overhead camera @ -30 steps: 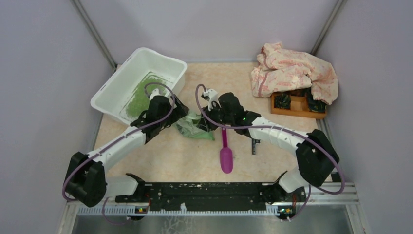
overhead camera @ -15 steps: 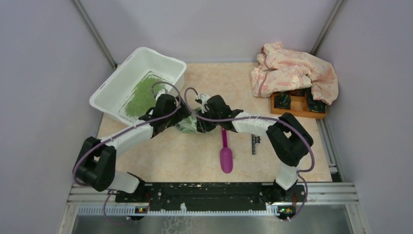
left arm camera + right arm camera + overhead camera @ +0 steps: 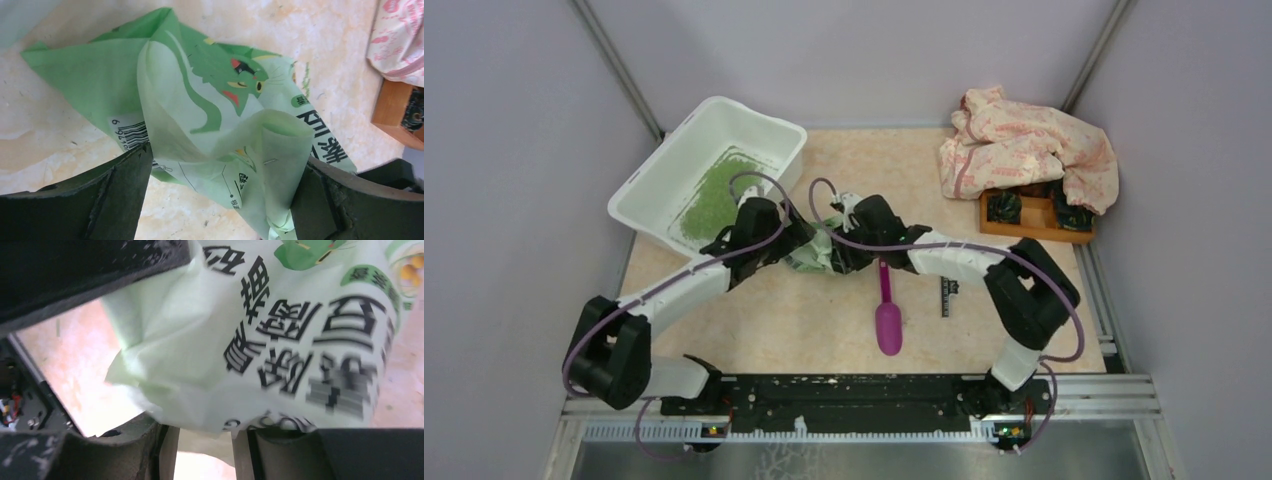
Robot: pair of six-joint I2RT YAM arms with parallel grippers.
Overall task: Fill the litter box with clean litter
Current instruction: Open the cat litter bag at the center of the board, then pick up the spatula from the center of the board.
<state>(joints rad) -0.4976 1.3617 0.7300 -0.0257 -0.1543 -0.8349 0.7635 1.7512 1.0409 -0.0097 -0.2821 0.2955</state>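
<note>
The white litter box [image 3: 664, 170] stands at the back left with a patch of green clean litter [image 3: 712, 196] on its floor. A crumpled light green printed bag [image 3: 816, 256] lies on the table right of the box. My left gripper [image 3: 796, 246] and right gripper [image 3: 840, 252] meet over it from either side. In the left wrist view the left gripper [image 3: 222, 200] is wide open, with the bag [image 3: 200, 100] bunched between its fingers. In the right wrist view the right gripper [image 3: 205, 450] has its pads apart, with the bag's [image 3: 260, 340] edge at the fingertips.
A purple scoop [image 3: 887, 312] lies on the table just right of the bag. An orange wooden compartment tray [image 3: 1034, 216], partly under a pink patterned cloth [image 3: 1024, 145], sits at the back right. Grey walls close in the table on three sides.
The left gripper stayed by the litter box's edge, over the bag. The right gripper lowered at the bag, its elbow folding in. The bag now sits bunched between them.
</note>
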